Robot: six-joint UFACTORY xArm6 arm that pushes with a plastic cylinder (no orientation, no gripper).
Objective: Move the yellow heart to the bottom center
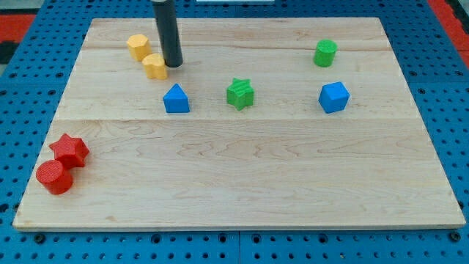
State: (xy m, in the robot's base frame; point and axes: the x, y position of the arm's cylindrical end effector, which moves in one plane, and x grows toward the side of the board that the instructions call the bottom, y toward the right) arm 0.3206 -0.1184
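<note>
Spanning nearly the whole view, the pale wooden worktop [242, 183] carries eight small blocks. The dark rod comes down from the view's top, and my tip [174, 64] sits just right of the yellow heart [154, 67], seemingly touching it. No claw shows on this arm, so spread or pressed together cannot be told. Another yellow block [137, 47], perhaps a hexagon, lies just up-left of the heart. Below it stands a blue triangle [176, 99], then a green star [239, 94], blue cube [333, 97] and green cylinder [325, 53]. Red star [69, 150] and red cylinder [55, 177] touch at the lower left.
</note>
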